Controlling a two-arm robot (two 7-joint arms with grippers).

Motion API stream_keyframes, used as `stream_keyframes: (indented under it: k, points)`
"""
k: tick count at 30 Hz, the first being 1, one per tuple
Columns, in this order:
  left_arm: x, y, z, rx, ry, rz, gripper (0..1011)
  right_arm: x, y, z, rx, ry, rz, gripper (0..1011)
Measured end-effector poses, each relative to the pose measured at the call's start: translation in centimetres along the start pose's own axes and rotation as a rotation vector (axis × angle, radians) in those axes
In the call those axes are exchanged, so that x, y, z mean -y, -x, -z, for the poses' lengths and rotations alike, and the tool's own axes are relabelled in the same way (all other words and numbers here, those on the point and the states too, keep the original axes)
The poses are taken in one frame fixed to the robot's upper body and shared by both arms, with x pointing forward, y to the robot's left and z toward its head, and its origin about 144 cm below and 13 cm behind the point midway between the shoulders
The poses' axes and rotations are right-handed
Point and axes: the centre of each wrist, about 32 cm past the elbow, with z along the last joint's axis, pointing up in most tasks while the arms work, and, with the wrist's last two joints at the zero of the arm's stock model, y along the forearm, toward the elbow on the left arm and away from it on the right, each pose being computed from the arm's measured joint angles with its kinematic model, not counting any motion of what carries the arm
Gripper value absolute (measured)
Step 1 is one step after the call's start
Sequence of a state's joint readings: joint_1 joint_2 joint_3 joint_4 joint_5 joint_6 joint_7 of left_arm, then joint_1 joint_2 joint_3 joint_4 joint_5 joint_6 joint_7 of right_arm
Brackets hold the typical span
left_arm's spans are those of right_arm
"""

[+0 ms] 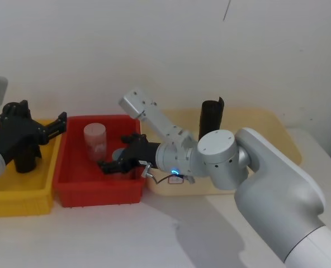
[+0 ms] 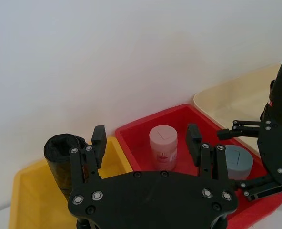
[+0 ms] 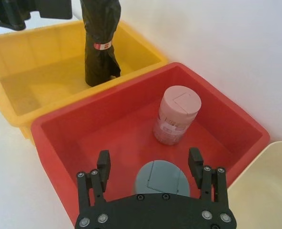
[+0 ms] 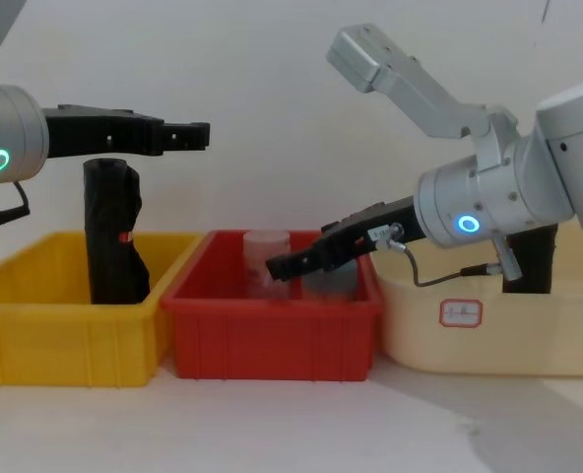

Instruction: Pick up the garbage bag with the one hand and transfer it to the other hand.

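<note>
Over the yellow bin (image 1: 20, 198) my left gripper (image 1: 58, 124) hangs with its fingers spread and empty, just above the lumpy black roll (image 1: 24, 161). My right gripper (image 1: 118, 153) sits low over the red bin (image 1: 98, 192), likewise spread wide on nothing. The garbage bag (image 1: 211, 117) stands upright and untouched in the cream bin (image 1: 255, 120) behind my right arm, so I judge the pick-up not yet begun. Next I'd carry the right gripper across to that smooth roll and close around its upper part.
</note>
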State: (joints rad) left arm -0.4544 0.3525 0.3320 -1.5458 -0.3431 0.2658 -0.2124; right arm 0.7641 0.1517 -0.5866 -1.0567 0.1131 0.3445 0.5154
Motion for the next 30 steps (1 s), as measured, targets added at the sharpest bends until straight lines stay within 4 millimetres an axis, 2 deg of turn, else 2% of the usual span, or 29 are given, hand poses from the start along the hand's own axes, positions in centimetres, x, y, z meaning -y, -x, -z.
stream_keyframes:
  k: [30]
  points:
    - [0.0, 0.0, 0.0, 0.000, 0.000, 0.000, 1001, 0.4, -1.2, 0.0, 0.133, 0.049, -0.034, 1001]
